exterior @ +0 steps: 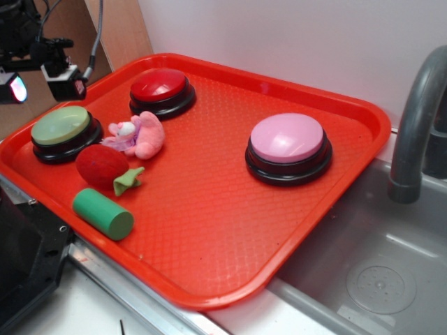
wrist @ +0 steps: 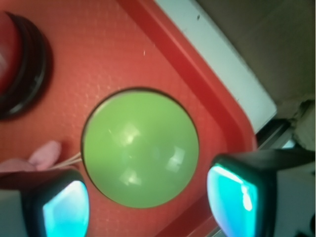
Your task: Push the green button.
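Right, nearest us on the red tray (exterior: 230,230) lies a dark green cylinder (exterior: 103,213) on its side, and just beyond it a red strawberry toy (exterior: 102,165) with a pink plush toy (exterior: 140,134) behind. Left of that plush, by the tray's left rim, sits the green button (exterior: 64,128) on its black base. From the wrist view, the claw (wrist: 148,200) hangs above the button, spread wide, holding nothing, fingertips (wrist: 232,197) either side of the dome. Over to the right, the pink button (exterior: 288,145); farther back, the red button (exterior: 160,88).
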Controlling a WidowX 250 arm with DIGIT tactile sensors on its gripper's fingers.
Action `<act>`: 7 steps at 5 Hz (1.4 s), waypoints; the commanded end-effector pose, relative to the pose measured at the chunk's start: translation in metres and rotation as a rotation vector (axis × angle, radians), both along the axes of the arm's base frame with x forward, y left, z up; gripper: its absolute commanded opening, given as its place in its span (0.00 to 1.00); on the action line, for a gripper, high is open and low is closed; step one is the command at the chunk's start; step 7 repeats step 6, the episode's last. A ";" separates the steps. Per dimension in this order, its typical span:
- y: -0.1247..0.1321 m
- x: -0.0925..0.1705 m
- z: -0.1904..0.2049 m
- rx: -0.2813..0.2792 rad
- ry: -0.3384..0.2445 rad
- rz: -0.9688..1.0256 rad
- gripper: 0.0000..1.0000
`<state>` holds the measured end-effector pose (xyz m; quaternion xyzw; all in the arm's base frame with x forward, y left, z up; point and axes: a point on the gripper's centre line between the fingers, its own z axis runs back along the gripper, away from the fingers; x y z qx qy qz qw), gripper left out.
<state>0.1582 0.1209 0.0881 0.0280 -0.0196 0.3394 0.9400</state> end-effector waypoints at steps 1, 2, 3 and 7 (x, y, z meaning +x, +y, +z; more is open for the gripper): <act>0.003 -0.001 0.029 0.038 -0.075 -0.013 1.00; 0.001 -0.001 0.041 0.042 -0.050 -0.013 1.00; 0.000 0.000 0.046 0.047 -0.061 -0.015 1.00; -0.011 -0.008 0.077 0.091 -0.053 -0.078 1.00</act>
